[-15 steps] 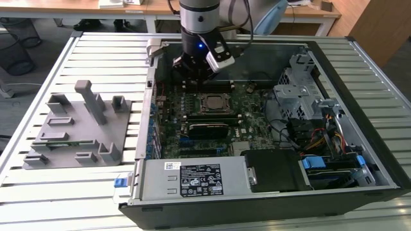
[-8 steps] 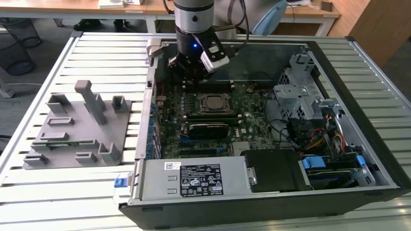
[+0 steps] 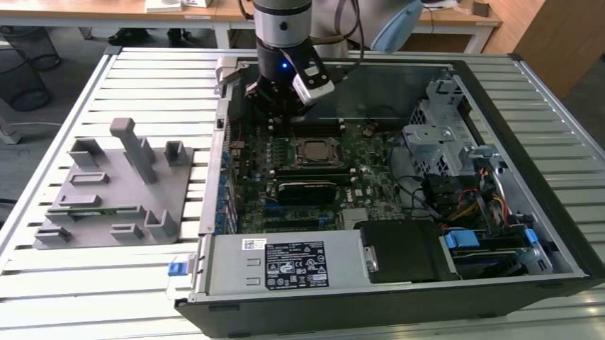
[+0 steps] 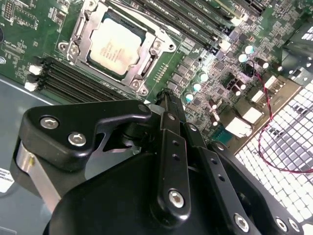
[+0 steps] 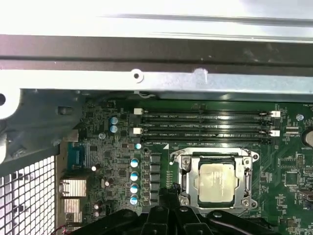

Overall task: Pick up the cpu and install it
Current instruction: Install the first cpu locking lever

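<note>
Chip sitting in its socket, arm hovering over the open computer case.

The cpu (image 4: 113, 45) is lying flat inside the metal socket frame (image 4: 151, 54) on the green motherboard (image 5: 293, 161), with black memory slots (image 5: 205, 125) running just beside it in both wrist views. The gripper (image 4: 164, 100) is hanging above the board near the socket, its black fingers (image 4: 171, 147) looking pressed together and pinching nothing. In the exterior view, a grey tray (image 3: 113, 195) is resting on the slatted table (image 3: 151, 85), at the exterior view's left of the case (image 3: 557, 212).
</note>
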Controlling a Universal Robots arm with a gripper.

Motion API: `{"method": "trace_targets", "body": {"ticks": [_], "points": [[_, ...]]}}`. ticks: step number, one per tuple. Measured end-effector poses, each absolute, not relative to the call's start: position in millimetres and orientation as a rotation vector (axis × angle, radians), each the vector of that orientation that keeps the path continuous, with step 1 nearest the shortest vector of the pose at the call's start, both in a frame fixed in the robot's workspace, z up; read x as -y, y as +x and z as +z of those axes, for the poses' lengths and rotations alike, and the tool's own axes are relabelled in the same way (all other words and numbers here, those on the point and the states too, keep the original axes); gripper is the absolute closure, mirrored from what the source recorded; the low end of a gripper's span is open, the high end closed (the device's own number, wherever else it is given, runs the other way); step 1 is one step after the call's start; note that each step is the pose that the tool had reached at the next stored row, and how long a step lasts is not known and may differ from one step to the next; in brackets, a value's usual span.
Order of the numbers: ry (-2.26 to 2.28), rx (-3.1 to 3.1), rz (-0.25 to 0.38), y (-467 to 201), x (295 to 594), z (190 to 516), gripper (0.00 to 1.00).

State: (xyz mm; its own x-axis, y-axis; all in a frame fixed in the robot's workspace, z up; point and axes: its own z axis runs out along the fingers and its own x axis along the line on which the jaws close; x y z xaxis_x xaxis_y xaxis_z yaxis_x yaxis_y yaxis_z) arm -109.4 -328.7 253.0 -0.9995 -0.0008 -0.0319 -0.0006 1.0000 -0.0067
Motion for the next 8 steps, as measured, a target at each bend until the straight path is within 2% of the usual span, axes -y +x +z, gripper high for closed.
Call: {"method": "trace_targets", "body": {"ticks": [8], "points": [[-0.001,-3.11,-0.01,-114.1,325.2,253.3,0.89]]}}
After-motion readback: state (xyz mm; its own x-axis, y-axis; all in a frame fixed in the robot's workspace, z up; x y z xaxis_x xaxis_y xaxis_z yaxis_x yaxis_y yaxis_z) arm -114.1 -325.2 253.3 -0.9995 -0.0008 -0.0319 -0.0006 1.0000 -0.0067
